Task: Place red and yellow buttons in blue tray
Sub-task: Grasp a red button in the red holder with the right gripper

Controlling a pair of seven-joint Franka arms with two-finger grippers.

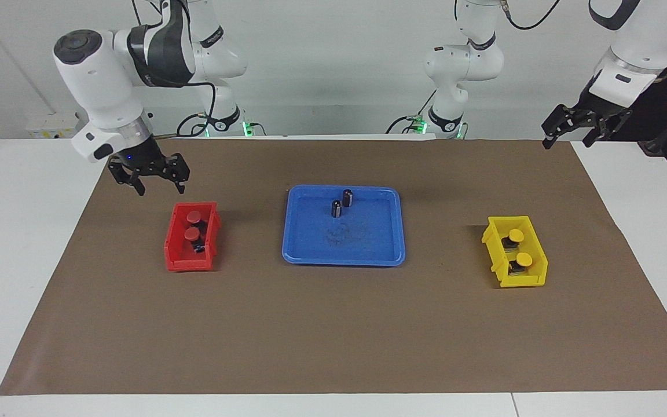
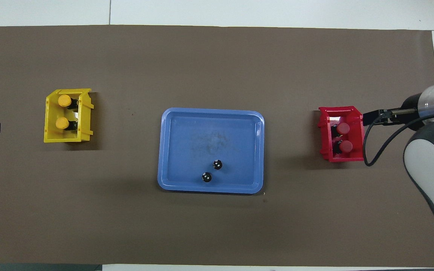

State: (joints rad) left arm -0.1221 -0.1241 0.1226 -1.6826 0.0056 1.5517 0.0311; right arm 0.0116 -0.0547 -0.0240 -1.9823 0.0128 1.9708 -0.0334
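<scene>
Red buttons (image 1: pixel 193 226): two, both in the red bin (image 1: pixel 172 255) toward the right arm's end of the tabletop (image 1: pixel 322 336). Yellow buttons (image 1: pixel 520 247): two, both in the yellow bin (image 1: pixel 533 280) toward the left arm's end. Blue tray (image 1: pixel 342 255) sits between the bins, well apart from each (it holds two dark capless cylinders (image 1: pixel 342 202), upright, in its half nearer the robots).

Right end effector (image 1: pixel 157 182) hangs in the air near the red bin, fingers spread wide, gripping nothing. Left end effector (image 1: pixel 579 130) hangs high at the left arm's end of the mat, well apart from the yellow bin, fingers also apart and empty.
</scene>
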